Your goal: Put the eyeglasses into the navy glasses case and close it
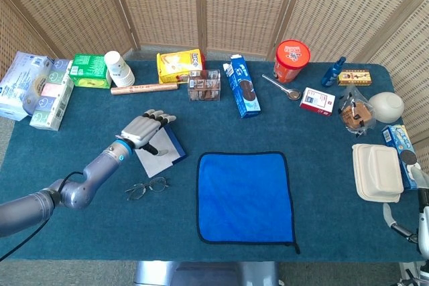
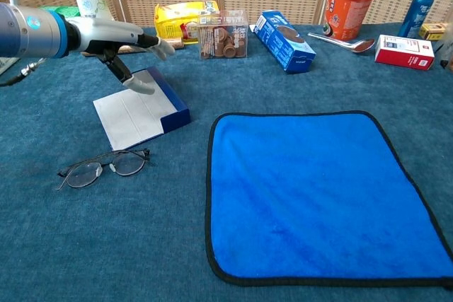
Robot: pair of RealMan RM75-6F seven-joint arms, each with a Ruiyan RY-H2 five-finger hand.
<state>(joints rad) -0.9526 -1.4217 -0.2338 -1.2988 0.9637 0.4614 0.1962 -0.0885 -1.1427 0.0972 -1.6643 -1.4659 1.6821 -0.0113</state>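
Observation:
The navy glasses case (image 1: pixel 163 151) lies open on the teal table left of centre, its white inside (image 2: pixel 134 114) facing up. The eyeglasses (image 1: pixel 146 187) lie flat on the table just in front of it, lenses side by side (image 2: pixel 102 166), apart from the case. My left hand (image 1: pixel 143 129) hovers over the case's far left corner, fingers stretched out and apart, holding nothing. In the chest view the left hand (image 2: pixel 120 37) has its thumb hanging down close to the case's rear edge. My right hand shows only at the right edge of the head view.
A blue cloth (image 1: pixel 244 195) is spread right of the case. Along the back stand a paper cup stack (image 1: pixel 118 68), a yellow bag (image 1: pixel 179 65), a clear snack box (image 1: pixel 204 85), a blue carton (image 1: pixel 241 86) and a red tub (image 1: pixel 292 60). Boxes sit at far left (image 1: pixel 40 88).

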